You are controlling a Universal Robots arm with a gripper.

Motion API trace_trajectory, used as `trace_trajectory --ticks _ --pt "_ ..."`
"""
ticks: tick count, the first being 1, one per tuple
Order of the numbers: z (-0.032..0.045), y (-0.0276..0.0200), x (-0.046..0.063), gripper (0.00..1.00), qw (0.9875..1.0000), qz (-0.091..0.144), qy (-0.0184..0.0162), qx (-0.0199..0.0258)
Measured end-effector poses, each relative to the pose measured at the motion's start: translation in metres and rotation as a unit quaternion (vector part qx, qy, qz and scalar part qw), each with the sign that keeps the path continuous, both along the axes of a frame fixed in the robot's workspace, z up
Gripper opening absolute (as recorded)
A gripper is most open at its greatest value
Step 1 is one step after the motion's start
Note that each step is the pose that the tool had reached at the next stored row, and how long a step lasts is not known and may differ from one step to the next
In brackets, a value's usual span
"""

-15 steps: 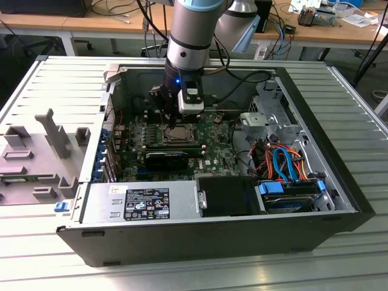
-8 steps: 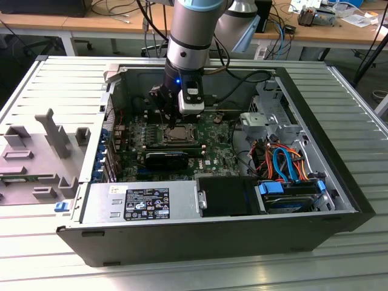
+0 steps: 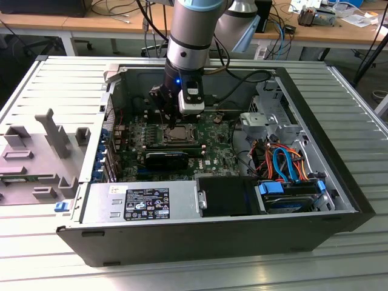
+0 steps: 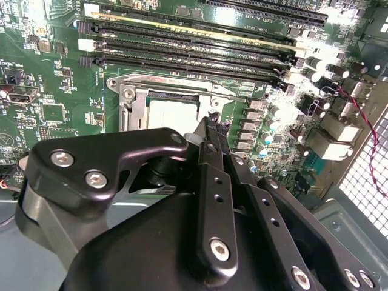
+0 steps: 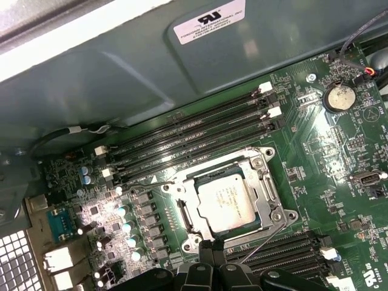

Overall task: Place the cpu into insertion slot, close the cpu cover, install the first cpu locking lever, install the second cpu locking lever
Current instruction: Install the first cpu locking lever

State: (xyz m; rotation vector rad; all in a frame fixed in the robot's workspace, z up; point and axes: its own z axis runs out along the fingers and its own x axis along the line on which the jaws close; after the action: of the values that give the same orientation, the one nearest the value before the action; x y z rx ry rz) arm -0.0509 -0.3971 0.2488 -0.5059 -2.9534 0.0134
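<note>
The cpu (image 5: 225, 203) sits seated in the insertion slot (image 5: 189, 213) on the green motherboard (image 5: 321, 151), with the cpu cover (image 5: 262, 176) lying closed around it. The gripper (image 5: 208, 245) hovers at the socket's edge, fingers drawn together, near a thin locking lever (image 5: 260, 245).

One cpu (image 5: 225, 203) is sitting under one cpu cover (image 5: 265, 182); four long black slots (image 5: 188, 140) are lying beside it
</note>
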Motion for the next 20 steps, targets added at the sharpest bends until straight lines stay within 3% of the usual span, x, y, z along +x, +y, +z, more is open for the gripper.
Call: trace_trajectory --ticks 20 --pt "0.0 0.0 0.0 0.11 0.9999 0.012 0.0 0.0"
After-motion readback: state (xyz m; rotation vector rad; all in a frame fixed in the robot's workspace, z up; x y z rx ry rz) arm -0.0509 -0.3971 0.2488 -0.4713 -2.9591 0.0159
